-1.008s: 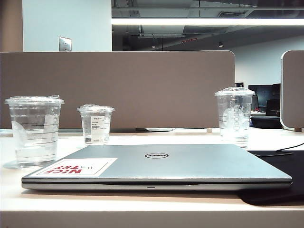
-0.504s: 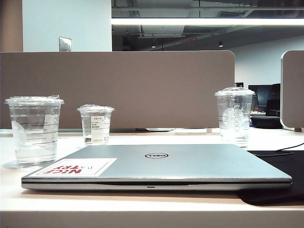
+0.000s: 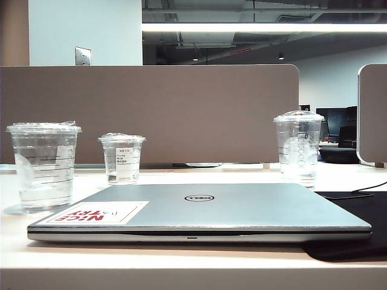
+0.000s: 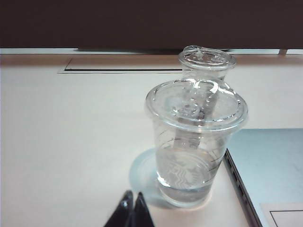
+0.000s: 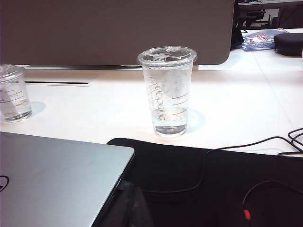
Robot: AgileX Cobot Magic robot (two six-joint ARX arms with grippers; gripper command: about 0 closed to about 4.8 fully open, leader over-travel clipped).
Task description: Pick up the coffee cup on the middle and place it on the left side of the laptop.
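So the coffee cup (image 3: 43,168) stands upright at the near left of the table, just beside the left edge of the laptop (image 3: 199,211), with the smaller labelled cup (image 3: 121,158) farther back. The left gripper (image 4: 134,210) is pinched fully closed with nothing in it, and the cup sits just ahead of its tips, a bit off toward the laptop side. The right gripper (image 5: 127,204) is only a faint shape over the laptop's near right corner, but it is fully closed with nothing in it. The left arm looks way closer.

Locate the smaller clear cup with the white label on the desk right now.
In the exterior view the small labelled cup stands left of centre beyond the laptop, between the coffee cup and the domed-lid cup.
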